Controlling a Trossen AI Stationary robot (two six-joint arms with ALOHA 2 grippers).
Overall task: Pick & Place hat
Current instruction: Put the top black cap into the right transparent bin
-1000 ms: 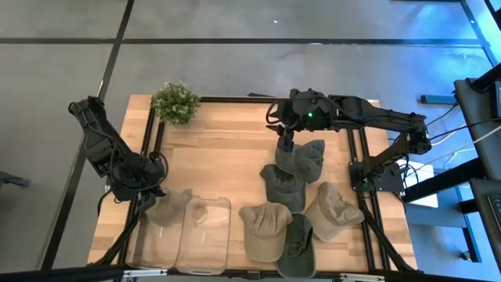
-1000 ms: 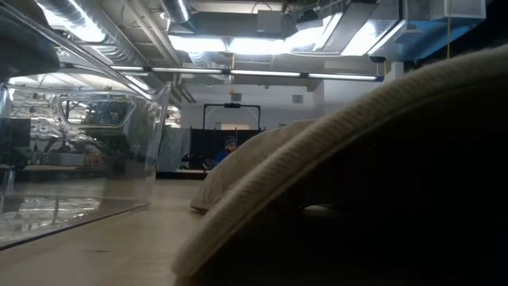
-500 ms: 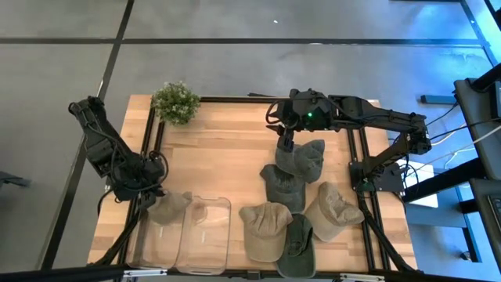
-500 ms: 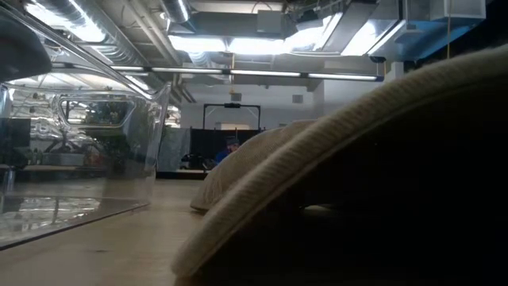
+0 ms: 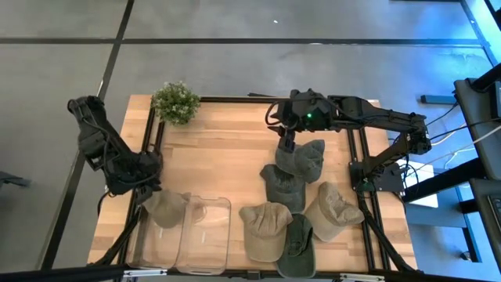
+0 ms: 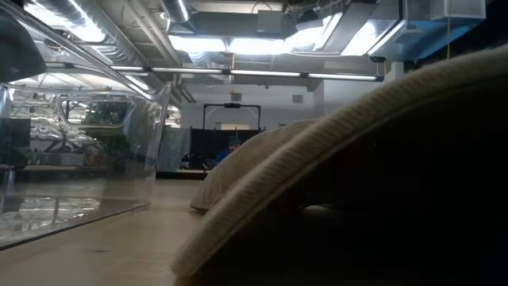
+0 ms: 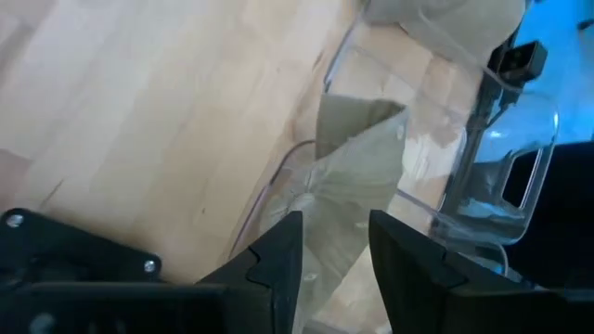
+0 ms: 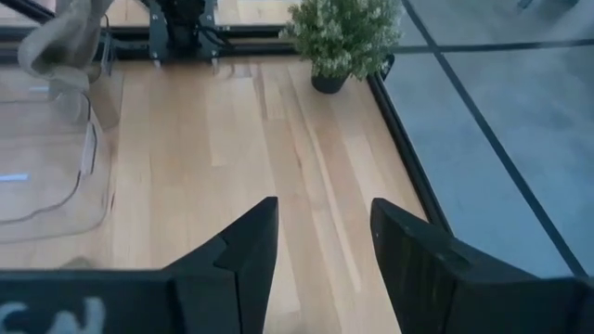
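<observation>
So the left gripper (image 5: 143,185) sits at the bench's (image 5: 227,149) 9 o'clock edge, right above the clear bin (image 5: 200,235). The tan hat (image 5: 166,207) lies draped over the bin's far-left corner, partly inside, towards 5 o'clock from the fingers and just beside them. In the left wrist view the fingers (image 7: 278,260) stand apart with the hat's fabric (image 7: 357,176) hanging beyond the gap — not pinched, as far as I can tell. Its long axis looks to run roughly 10-to-4 across the bin's rim.

Left arm is clearly the nearer one to the bin. The right gripper (image 5: 286,141) hangs at about 1 o'clock on the bench, over the top grey-green hat (image 5: 304,160) of the pile (image 5: 301,204); its fingers (image 8: 241,250) are apart with nothing between them.

Versus a second ago: the left arm has pulled back and up a little, its fingers have spread, and the hat has dropped further onto the bin instead of hanging from the fingers. The right arm hasn't budged.
</observation>
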